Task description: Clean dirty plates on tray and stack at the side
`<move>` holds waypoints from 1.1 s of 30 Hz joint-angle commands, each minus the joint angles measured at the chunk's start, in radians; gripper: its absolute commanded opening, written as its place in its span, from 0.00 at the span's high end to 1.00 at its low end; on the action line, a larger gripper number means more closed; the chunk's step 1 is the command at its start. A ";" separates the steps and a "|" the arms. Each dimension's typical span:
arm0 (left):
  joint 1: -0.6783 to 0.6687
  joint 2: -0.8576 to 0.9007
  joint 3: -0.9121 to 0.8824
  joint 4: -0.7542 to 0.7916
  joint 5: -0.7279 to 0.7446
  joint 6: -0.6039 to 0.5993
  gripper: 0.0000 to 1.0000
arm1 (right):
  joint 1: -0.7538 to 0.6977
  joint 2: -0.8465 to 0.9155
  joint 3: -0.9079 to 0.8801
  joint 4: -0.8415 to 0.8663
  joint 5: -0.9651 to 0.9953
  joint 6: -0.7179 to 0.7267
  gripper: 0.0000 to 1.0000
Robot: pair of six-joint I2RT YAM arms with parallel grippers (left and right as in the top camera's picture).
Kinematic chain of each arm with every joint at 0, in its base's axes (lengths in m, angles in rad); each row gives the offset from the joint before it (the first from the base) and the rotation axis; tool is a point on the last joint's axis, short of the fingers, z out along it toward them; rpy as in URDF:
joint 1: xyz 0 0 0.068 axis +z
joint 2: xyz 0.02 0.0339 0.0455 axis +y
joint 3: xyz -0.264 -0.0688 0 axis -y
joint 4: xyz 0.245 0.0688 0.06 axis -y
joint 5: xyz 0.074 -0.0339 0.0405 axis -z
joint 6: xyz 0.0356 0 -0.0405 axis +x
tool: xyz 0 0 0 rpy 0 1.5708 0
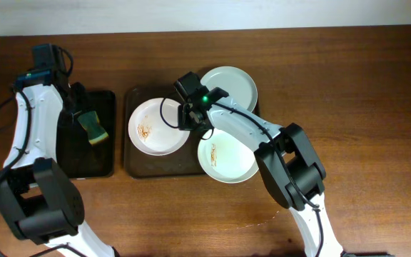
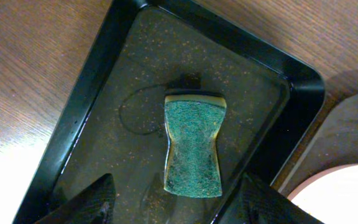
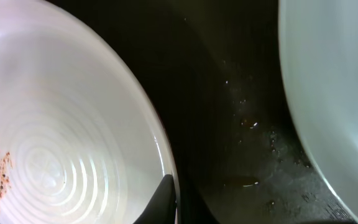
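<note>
White with reddish smears, the dirty plate (image 1: 159, 127) lies at the left of the brown tray (image 1: 138, 165), mid-frame overhead. The right gripper (image 1: 193, 120) sits at its right rim; one finger (image 3: 163, 202) shows on each side of it, but pinched or not I cannot tell. Seat it firmly on the rim before lifting. At frame left the left gripper (image 2: 178, 183) hangs spread over the sponge (image 2: 193, 146) in the black tray (image 2: 142, 62); closing across its narrow waist looks best.
</note>
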 commanded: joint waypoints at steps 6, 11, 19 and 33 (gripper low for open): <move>0.002 0.205 0.000 0.004 -0.010 -0.008 0.62 | 0.003 0.054 0.017 0.008 -0.010 0.027 0.96; 0.000 0.290 0.000 0.051 0.058 -0.008 0.68 | 0.003 0.054 0.017 0.011 -0.014 0.027 0.96; -0.004 0.175 0.082 -0.037 0.283 0.135 0.99 | -0.013 0.054 0.021 0.011 -0.137 0.015 0.96; -0.221 0.222 -0.033 0.068 0.218 0.370 0.99 | -0.066 0.054 0.021 0.011 -0.254 -0.026 0.96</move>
